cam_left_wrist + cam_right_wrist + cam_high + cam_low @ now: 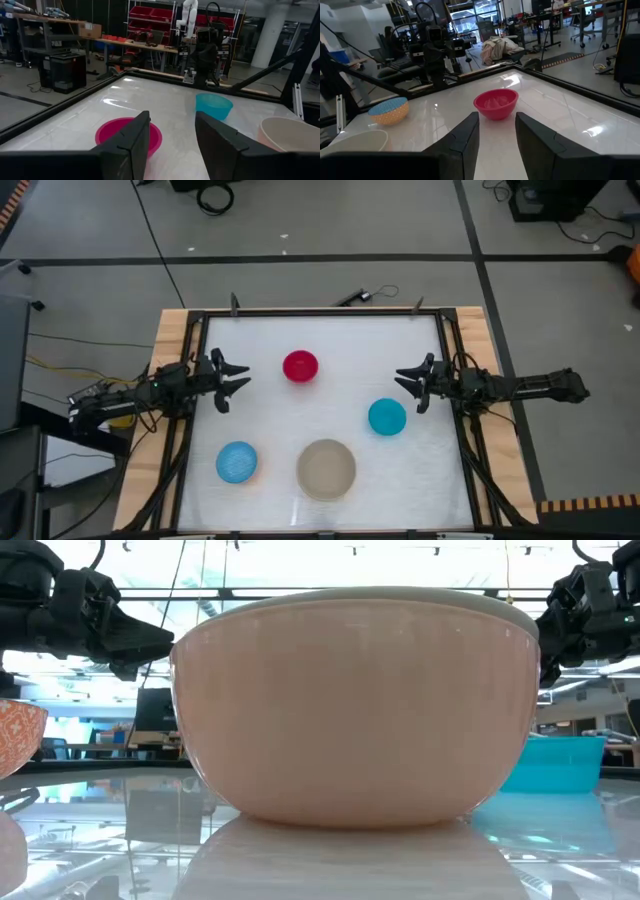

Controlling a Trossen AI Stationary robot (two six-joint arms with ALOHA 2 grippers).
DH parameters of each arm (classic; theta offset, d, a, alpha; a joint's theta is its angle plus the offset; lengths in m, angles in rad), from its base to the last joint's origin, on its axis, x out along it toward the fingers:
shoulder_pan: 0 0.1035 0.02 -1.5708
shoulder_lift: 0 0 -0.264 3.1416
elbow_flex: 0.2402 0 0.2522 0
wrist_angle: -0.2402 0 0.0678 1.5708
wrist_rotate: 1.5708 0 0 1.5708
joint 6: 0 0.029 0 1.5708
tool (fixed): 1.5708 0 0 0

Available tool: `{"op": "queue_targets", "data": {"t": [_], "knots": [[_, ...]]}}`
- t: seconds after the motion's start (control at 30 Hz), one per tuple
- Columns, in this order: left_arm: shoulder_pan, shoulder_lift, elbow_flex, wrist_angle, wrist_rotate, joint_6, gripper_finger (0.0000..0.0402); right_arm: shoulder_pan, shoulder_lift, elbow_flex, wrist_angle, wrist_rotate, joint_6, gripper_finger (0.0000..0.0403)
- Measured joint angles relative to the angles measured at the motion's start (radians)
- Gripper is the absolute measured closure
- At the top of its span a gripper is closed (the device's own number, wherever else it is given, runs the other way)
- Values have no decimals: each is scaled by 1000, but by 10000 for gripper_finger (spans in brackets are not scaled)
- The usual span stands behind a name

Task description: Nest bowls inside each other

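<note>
Four bowls stand apart on their bases on the white table (320,330): a small red-magenta one (300,366) toward the far side, a teal-cyan one (387,417) at the right, a light blue one (237,462) at the near left, and a larger beige one (326,468) near the front edge. My left gripper (235,378) hovers open at the table's left edge, level, pointing inward. My right gripper (410,384) hovers open at the right edge, facing it. Nothing sits between the fingers of either.
A dark frame (300,312) runs around the table top. The beige bowl (355,705) fills most of the low view. The middle of the table between the bowls is bare.
</note>
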Motion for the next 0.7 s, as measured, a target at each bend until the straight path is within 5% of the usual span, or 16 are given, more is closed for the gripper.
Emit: {"op": "queue_targets", "data": {"t": [0.5, 0.7], "knots": [[0, 0, 0, 94, 0, -13, 241, 0, 0, 0, 5, 14, -1, 268], [0, 0, 0, 148, -11, -57, 241, -24, -1, 0, 227, 135, -20, 268]]}}
